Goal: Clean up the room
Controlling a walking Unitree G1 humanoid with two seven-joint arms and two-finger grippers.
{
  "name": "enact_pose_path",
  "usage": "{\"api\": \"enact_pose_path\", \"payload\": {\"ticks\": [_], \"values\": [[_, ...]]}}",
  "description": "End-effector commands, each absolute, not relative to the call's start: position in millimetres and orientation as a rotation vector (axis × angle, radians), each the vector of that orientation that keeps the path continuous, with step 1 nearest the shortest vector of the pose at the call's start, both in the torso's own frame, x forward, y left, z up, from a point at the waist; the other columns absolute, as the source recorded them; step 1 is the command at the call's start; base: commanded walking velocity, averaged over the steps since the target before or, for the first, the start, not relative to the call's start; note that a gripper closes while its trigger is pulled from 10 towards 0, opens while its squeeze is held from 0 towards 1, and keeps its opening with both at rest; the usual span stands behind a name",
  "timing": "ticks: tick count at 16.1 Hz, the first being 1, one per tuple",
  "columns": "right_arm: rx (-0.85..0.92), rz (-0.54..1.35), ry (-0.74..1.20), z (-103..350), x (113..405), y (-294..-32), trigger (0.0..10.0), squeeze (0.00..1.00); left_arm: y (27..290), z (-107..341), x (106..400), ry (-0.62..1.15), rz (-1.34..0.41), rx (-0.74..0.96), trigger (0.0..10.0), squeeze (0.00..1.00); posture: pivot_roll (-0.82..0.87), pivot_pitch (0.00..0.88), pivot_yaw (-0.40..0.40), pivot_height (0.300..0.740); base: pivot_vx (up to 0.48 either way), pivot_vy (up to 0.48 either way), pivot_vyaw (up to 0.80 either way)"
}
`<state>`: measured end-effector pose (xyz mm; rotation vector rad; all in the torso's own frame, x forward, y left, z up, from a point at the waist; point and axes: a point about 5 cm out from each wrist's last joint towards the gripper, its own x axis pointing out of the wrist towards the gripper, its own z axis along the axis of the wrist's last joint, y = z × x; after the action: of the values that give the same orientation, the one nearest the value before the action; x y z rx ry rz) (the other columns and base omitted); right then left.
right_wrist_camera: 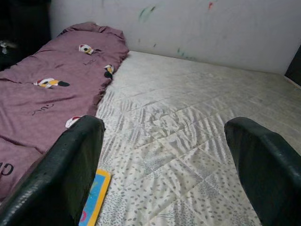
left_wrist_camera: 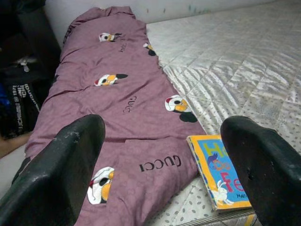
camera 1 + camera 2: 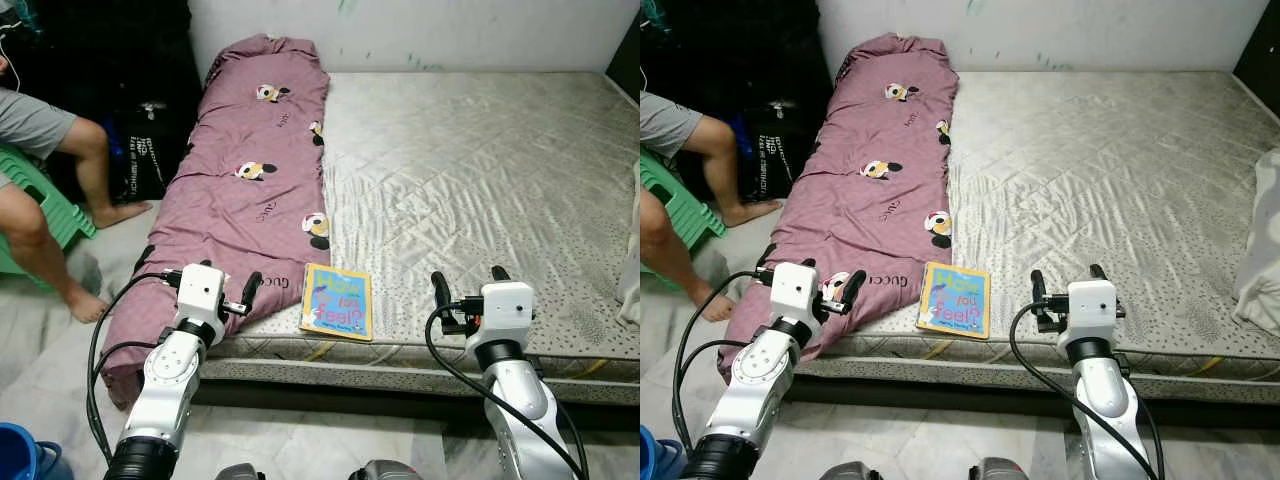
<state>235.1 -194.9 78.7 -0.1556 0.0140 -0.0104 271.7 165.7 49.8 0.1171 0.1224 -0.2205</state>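
A colourful children's book lies flat near the front edge of the grey quilted mattress. To its left a mauve duvet with cartoon prints runs along the mattress's left side and hangs over the front corner. My left gripper is raised over the duvet's near end, left of the book, open and holding nothing. My right gripper is raised over the mattress's front edge, right of the book, open and holding nothing. In the left wrist view the book lies close ahead between the fingers.
A person sits on a green stool at the left, feet on the floor. Dark bags stand against the wall beside the bed. A blue bucket is at the lower left. White cloth lies at the mattress's right edge.
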Motion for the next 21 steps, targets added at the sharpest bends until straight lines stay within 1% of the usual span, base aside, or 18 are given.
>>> {"api": "enact_pose_path", "payload": {"ticks": [1,2,11,13,21], "values": [[-0.149,-0.007,-0.005,83.7,237.7,-194.6,10.0,0.0,169.9,48.6,271.0,0.124,-0.222,0.126,10.0,0.0,-0.15,0.0,0.056,0.74,0.0,0.0,-0.8],[-0.15,-0.006,-0.004,83.5,238.5,-193.6,10.0,0.0,170.6,48.6,271.2,0.124,-0.22,0.128,10.0,0.0,-0.15,0.0,0.053,0.74,0.0,0.0,-0.8],[-0.167,0.017,0.0,82.6,242.1,-189.9,10.0,0.0,170.4,48.3,269.6,0.119,-0.215,0.113,10.0,0.0,-0.14,0.0,0.048,0.74,0.0,0.0,0.0],[-0.17,0.021,-0.004,83.8,244.2,-189.7,10.0,0.0,168.5,51.7,269.4,0.093,-0.241,0.102,10.0,0.0,-0.13,0.0,0.041,0.74,0.0,0.0,0.0],[-0.178,0.018,-0.009,84.8,246.2,-192.0,10.0,0.0,165.2,51.9,269.2,0.088,-0.262,0.093,10.0,0.0,-0.14,0.0,0.04,0.74,0.278,0.0,0.0]]}}
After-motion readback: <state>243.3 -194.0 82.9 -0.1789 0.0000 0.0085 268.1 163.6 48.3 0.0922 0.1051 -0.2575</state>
